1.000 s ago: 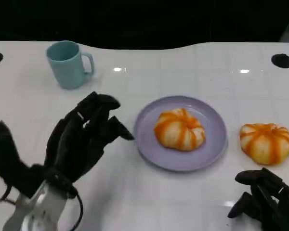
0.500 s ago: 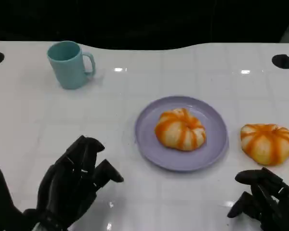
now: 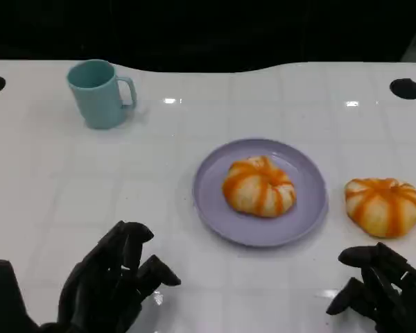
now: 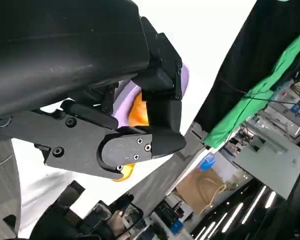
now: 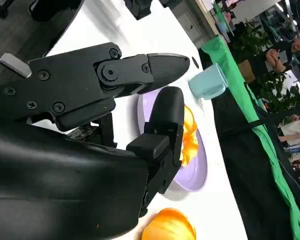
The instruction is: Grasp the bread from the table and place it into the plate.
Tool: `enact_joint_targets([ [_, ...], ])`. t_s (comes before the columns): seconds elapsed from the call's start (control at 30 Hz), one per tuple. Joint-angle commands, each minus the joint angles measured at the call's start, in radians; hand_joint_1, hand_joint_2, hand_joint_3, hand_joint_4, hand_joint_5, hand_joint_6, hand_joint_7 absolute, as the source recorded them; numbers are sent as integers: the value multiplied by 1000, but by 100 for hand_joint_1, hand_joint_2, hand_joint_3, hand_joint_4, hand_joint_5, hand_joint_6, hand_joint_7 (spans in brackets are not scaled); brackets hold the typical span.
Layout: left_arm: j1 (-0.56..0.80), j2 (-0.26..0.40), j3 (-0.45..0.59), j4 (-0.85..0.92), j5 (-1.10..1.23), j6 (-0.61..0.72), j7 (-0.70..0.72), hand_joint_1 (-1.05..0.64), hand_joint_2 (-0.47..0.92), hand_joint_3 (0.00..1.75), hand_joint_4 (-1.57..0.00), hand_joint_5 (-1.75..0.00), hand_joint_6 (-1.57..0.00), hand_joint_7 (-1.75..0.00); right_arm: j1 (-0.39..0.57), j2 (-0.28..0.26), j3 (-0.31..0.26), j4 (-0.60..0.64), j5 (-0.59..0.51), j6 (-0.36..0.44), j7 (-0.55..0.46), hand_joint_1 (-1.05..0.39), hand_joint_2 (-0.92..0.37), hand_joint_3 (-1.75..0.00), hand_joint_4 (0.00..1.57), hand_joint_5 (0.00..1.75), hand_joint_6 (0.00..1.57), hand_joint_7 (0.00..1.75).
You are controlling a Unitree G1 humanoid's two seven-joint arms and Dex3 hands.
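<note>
One orange-striped bread (image 3: 258, 186) lies in the middle of the lilac plate (image 3: 208, 187). A second, similar bread (image 3: 383, 206) sits on the white table just right of the plate. My left hand (image 3: 114, 281) hovers low at the near left, well short of the plate, fingers apart and holding nothing. At the near right edge my right hand (image 3: 381, 291) hangs below the loose bread, also with nothing in it. From behind its fingers (image 5: 140, 70), the right wrist view shows the plate (image 5: 192, 177), the bread on it (image 5: 189, 135) and the loose bread (image 5: 169, 226).
A teal cup (image 3: 100, 91) stands at the far left of the table. Two dark round holes (image 3: 406, 87) mark the far corners. A person (image 5: 280, 55) is beyond the table in the right wrist view.
My left hand has drawn back from beside the plate toward the near left edge and sunk lower in the picture. The right hand and both breads have stayed put.
</note>
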Motion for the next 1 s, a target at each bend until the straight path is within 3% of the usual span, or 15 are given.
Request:
enact_joint_targets([
  [0.03,26,6,-2,-4,22,-38,-7,-49,92,42,-67,-175,-54,-156,4,-7,-4,-5,3,-15,2,-71,-92,-22,68,145,68,106],
  [1.0,10,10,-8,25,33,-66,-13,-51,92,40,-66,-175,-50,-160,-12,-10,-14,33,-22,-40,-3,-75,-92,-20,67,148,70,104],
])
